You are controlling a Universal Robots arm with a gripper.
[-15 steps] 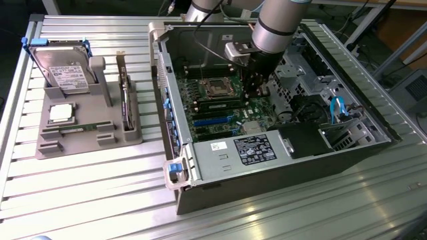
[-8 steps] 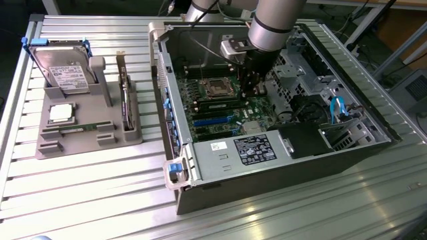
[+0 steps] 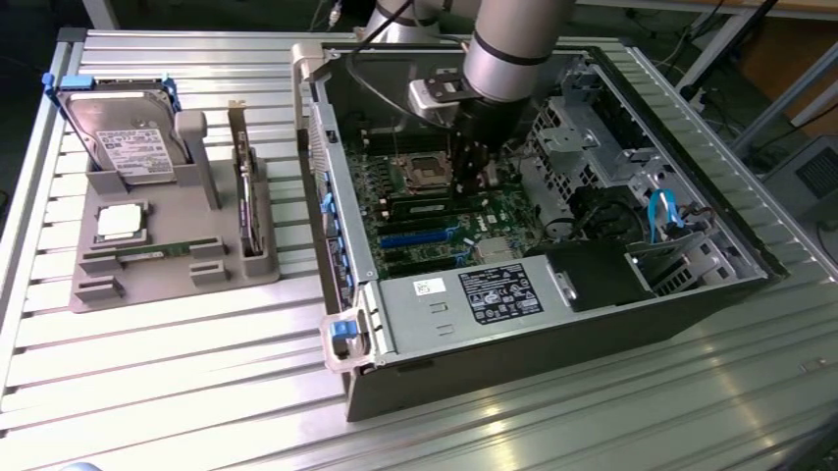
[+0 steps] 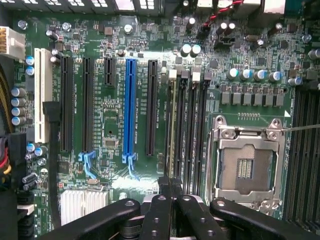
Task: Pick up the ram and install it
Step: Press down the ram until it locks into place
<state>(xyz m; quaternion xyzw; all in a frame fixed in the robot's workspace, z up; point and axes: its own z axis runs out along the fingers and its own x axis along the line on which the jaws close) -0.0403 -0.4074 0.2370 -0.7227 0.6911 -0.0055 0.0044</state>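
Silver-grey cylindrical arm (image 3: 513, 44), black band near wrist; black pincer (image 4: 170, 187), linkage bars with round pivot screws.

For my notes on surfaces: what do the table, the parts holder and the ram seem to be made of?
Table: likely aluminium, ribbed silver slats with soft glare.
Holder: probably matte grey plastic, blocky moulded shapes, no shine.
Ram: green circuit board, lying in the holder; finish too small to judge.

slatted table (image 3: 183, 353) (grey tray (image 3: 98, 285), computer case (image 3: 550, 334))
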